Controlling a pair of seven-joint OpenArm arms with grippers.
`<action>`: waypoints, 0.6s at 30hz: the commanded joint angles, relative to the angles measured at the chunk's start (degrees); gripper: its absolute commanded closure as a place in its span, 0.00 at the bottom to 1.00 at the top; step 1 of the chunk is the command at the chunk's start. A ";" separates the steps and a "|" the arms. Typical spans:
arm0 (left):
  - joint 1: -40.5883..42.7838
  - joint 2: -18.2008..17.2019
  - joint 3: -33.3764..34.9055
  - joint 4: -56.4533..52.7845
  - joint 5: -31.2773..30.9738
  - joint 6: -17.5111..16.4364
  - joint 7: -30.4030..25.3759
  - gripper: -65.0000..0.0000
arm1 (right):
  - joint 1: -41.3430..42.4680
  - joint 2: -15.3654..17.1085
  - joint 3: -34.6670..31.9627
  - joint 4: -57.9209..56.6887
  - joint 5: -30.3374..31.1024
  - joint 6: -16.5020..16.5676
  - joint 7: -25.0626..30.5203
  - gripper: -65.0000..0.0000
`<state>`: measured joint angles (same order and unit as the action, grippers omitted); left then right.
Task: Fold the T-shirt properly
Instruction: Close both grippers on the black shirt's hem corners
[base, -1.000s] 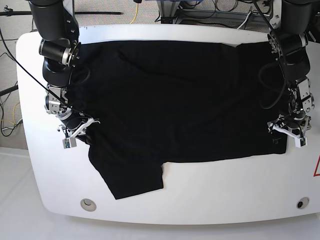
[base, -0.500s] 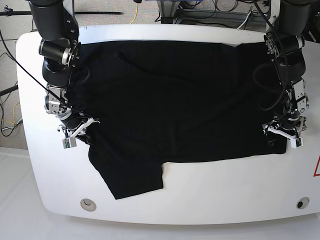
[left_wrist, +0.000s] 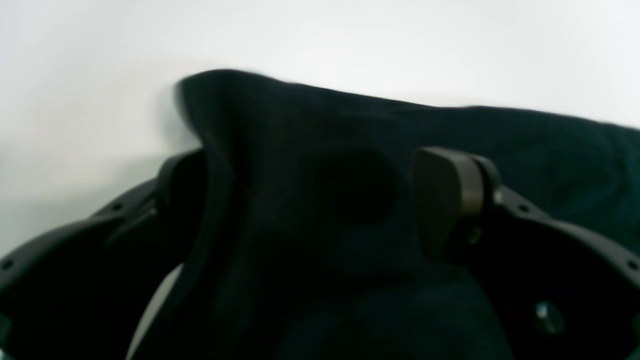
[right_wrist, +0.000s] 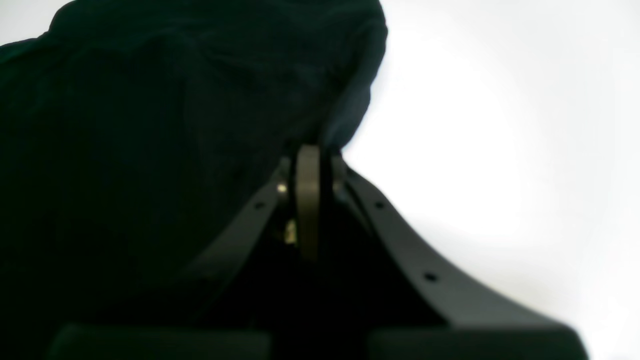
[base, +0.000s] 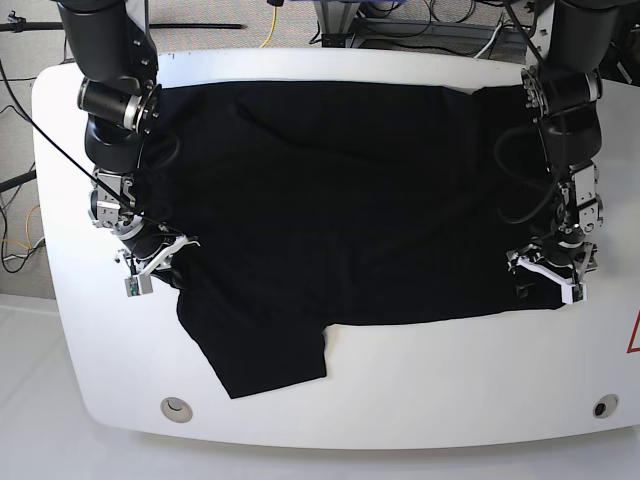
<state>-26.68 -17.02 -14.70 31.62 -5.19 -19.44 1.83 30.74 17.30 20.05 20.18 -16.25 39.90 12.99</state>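
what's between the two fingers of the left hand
A bunched edge of the black T-shirt lies between the wide-apart fingers, shown in the left wrist view.

We see white table (base: 420, 400), round holes near front corners (base: 177, 407) (base: 604, 406); red mark at edge (base: 634, 335); cables on carpet behind (base: 420, 20).

White table (base: 420, 390), black T-shirt (base: 350, 200) spread flat
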 joint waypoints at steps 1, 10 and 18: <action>-0.53 -0.17 0.24 0.25 -0.30 -0.91 2.26 0.21 | -0.19 0.41 -0.14 -0.36 -3.31 -0.30 -5.13 1.00; -0.53 -0.43 0.41 0.25 -0.22 -0.82 2.26 1.00 | -0.19 0.41 -0.14 -0.36 -3.31 -0.30 -5.13 1.00; -0.62 -2.11 0.33 0.34 -0.48 -0.91 2.35 0.99 | 0.16 0.41 -0.05 1.49 -3.22 -0.38 -5.13 1.00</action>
<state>-26.37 -17.69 -14.28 31.66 -5.85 -20.25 2.59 30.87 17.30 20.05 20.58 -16.29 39.99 12.86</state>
